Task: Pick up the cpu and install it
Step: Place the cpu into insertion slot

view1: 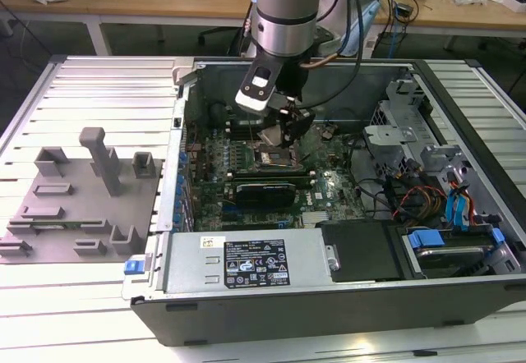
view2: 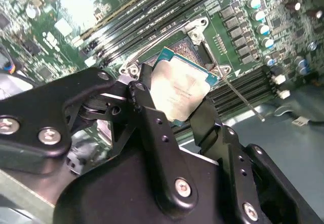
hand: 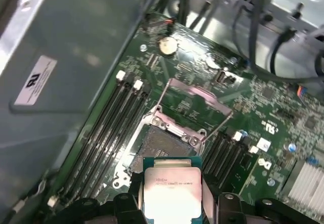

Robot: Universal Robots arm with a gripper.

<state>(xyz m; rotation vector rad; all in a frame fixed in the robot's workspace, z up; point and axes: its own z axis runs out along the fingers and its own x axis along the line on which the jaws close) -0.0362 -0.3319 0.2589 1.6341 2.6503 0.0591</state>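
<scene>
Right now my gripper (view2: pixel 174 105) is holding the cpu (view2: pixel 179 88) — it squeezes the shiny square from two sides. I see the cpu up over the open socket (hand: pixel 161 144) on the green board (hand: pixel 263 107), down inside the big computer case (view1: pixel 329 285) on the surface (view1: pixel 82 297) — it is not yet sitting in the socket.

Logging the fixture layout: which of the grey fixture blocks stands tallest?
The T-topped post; it rises well above the other blocks, which are low and squat.
</scene>
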